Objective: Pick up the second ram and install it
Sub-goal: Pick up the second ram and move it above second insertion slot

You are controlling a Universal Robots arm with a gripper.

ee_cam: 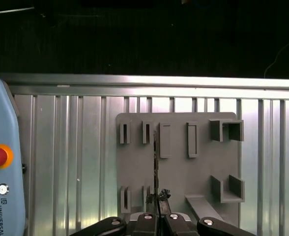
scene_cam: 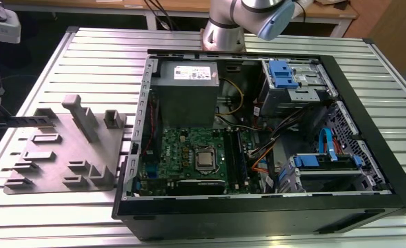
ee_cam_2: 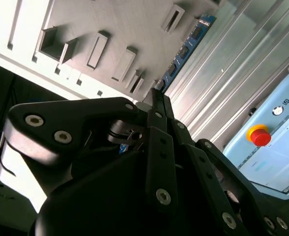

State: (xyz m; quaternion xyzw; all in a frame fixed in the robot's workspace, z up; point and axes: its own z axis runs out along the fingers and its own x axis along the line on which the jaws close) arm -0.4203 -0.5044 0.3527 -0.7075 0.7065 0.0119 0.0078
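**Second ram in hand, install not yet done**

Second ram [ee_cam_2: 185, 51], a thin dark blue-green circuit board with black chips, is sitting in the black metal gripper [ee_cam_2: 157, 96]. The fingers are clamping flat on one end of it with no gap showing, and the rest of the stick is jutting free beyond the tips. In the first wrist view it is appearing edge-on as a thin dark line over the grey blocky fixture plate [ee_cam: 184, 177], and by my judgement it is hanging well clear of it.

In the exterior view, that plate is lying at the exterior view's left on the ribbed aluminium table [scene_cam: 99, 46]. Toward the exterior view's right, the open black computer case [scene_cam: 258, 214] is lying on its side. It is showing the green motherboard [scene_cam: 182, 155] and its long black memory slots [scene_cam: 236, 155]. Whether any slot is already carrying a stick cannot be told.

Judging from this, the pick-up is looking complete, while the install is remaining undone, with the stick well apart from the slots
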